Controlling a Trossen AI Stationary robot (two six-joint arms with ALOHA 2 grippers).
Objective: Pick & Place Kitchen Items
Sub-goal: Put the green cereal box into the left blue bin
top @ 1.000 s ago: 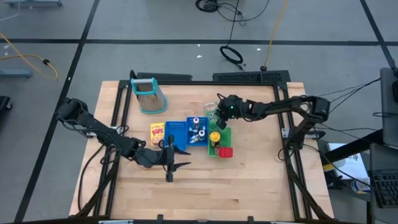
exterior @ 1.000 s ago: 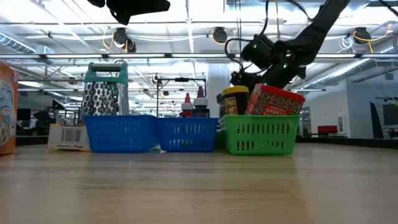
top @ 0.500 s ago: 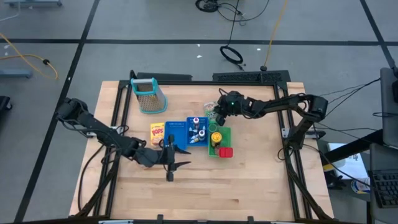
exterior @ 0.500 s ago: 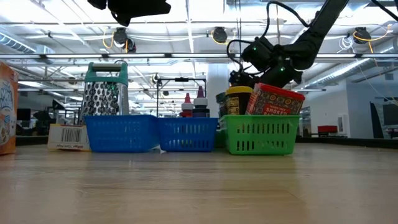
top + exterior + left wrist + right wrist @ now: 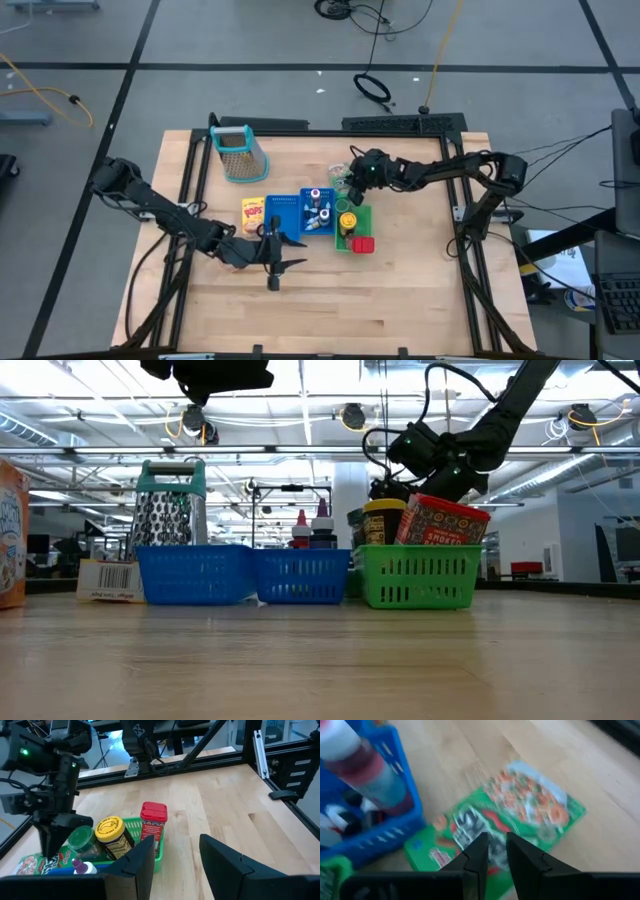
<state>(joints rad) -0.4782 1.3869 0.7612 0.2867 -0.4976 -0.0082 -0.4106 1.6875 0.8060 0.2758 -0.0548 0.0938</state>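
Observation:
A green pouch [image 5: 530, 810] lies flat on the table beside the right-hand blue tray [image 5: 290, 213], at its far right corner. My right gripper [image 5: 496, 837] hangs over it [image 5: 352, 183] with only a narrow slit between its fingers. The green tray [image 5: 340, 244] holds a yellow-lidded jar [image 5: 346, 220], a red-lidded container [image 5: 363, 243] and a green-lidded bottle [image 5: 80, 837]. Small bottles [image 5: 318, 208] stand in the right-hand blue tray. A yellow box [image 5: 253, 211] lies left of that tray. My left gripper [image 5: 177, 845] is open, near the table's front, and holds nothing. My right gripper comes at the green pouch from above, fingertips [image 5: 479, 845] over its printed face [image 5: 470, 827]. Whether they touch it, I cannot tell.
A metal grater with a teal handle [image 5: 238, 152] stands near the far left of the table. The three trays sit side by side at the middle. Bare wood [image 5: 400, 290] spreads along the near and right sides. Black frame rails [image 5: 455, 215] border the table.
My right gripper has barely moved and still stands over the green pouch. The left arm has kept still and no item has shifted.

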